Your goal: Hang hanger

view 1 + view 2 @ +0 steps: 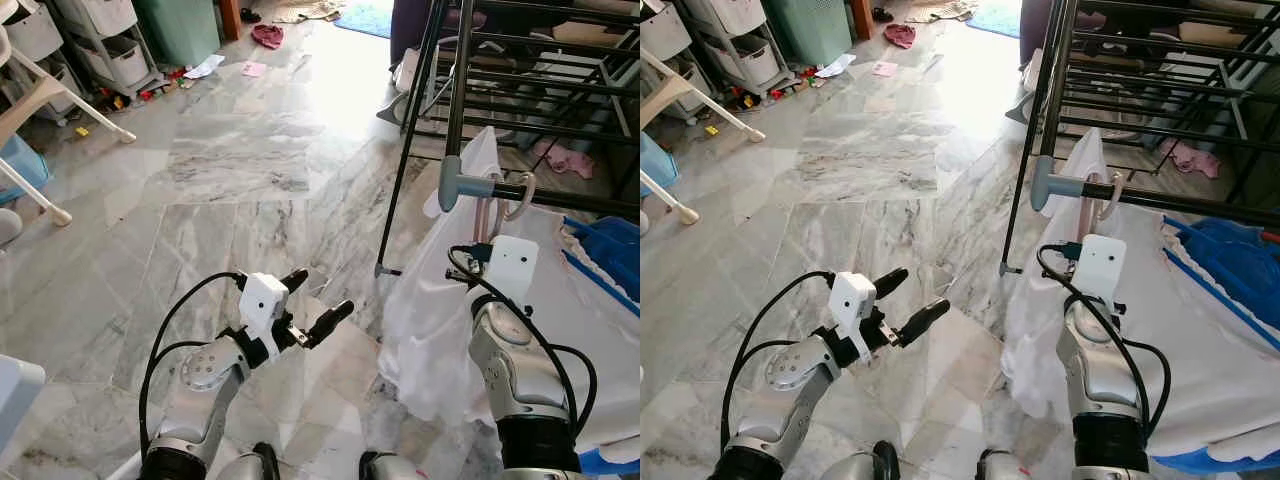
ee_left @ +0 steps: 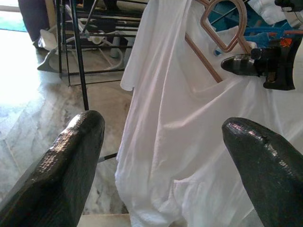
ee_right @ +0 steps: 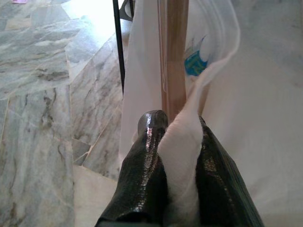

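Right gripper (image 3: 175,156) is closed on the white shirt (image 1: 430,330) at the collar, with the wooden hanger (image 2: 222,45) pinched in the same fold. The hanger's hook (image 1: 520,195) is seen just above the gripper, at the black rail (image 1: 575,198) of the drying rack (image 1: 455,90), beside the grey end cap (image 1: 455,185); whether it is seated over the rail cannot be told. The hanger's long axis is judged to run roughly across the rail. Left gripper (image 1: 312,305) is held wide open, empty, well apart to the left of the shirt, fingers (image 2: 71,156) aimed at it. The right arm is nearer.
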`<state>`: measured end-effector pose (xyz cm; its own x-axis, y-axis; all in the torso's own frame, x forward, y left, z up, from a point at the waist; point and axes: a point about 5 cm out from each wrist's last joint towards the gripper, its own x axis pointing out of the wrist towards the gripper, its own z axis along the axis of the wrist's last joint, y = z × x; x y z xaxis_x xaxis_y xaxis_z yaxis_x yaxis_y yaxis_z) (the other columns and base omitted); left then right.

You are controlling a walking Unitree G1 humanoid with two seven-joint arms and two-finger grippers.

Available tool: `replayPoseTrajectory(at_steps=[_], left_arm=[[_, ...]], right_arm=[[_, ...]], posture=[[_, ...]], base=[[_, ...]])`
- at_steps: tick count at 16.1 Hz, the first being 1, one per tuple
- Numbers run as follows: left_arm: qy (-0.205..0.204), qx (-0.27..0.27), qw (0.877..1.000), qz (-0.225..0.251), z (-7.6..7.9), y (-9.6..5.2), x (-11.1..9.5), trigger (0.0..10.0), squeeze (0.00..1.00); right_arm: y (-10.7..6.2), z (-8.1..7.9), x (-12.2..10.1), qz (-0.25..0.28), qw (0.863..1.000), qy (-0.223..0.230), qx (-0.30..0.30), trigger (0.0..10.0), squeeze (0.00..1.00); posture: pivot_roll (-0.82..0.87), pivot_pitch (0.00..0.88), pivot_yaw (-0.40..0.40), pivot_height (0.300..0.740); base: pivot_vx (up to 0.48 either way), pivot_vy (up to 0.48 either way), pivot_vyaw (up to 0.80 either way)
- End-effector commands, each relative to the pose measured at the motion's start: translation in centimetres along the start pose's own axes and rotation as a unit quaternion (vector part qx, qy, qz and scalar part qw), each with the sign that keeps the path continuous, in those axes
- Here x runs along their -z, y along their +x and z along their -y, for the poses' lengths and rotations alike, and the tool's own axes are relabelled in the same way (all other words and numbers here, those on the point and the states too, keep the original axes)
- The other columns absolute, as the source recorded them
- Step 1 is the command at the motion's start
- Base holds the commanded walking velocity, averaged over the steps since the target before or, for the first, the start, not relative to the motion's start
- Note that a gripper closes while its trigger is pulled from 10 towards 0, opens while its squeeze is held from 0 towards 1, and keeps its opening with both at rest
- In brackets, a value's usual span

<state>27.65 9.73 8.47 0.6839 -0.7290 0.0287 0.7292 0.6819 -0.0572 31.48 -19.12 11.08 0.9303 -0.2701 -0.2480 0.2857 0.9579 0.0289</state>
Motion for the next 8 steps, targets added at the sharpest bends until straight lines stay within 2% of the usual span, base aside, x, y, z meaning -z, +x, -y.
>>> replayPoseTrajectory(at_steps=[1, 3, 5, 8], left_arm=[[0.004, 0.0, 1.0, -0.007, -0.1, -0.3, 0.2, 10.0, 0.0], [0.006, 0.001, 1.0, -0.009, -0.2, -0.4, 0.3, 10.0, 0.0], [0.007, 0.0, 1.0, -0.011, -0.3, -0.4, 0.4, 10.0, 0.0], [0.007, -0.002, 1.0, -0.013, -0.5, -0.5, 0.6, 10.0, 0.0]], right_arm=[[-0.2, 0.3, 0.3, -0.004, 1.0, -0.007, 0.0, 10.0, 1.0], [-0.6, 0.3, -0.7, 0.047, 0.997, -0.064, -0.009, 10.0, 1.0], [-0.9, 0.7, -0.5, 0.052, 0.997, -0.066, -0.002, 10.0, 1.0], [-1.8, 0.8, 0.1, 0.067, 0.994, -0.092, -0.006, 10.0, 1.0]], posture=[[-0.14, 0.197, 0.024, 0.74], [-0.14, 0.194, 0.027, 0.74], [-0.14, 0.193, 0.028, 0.74], [-0.14, 0.192, 0.03, 0.74]], base=[[0.0, 0.0, 0.0], [0.0, 0.0, 0.0], [0.0, 0.0, 0.0], [0.0, 0.0, 0.0]])
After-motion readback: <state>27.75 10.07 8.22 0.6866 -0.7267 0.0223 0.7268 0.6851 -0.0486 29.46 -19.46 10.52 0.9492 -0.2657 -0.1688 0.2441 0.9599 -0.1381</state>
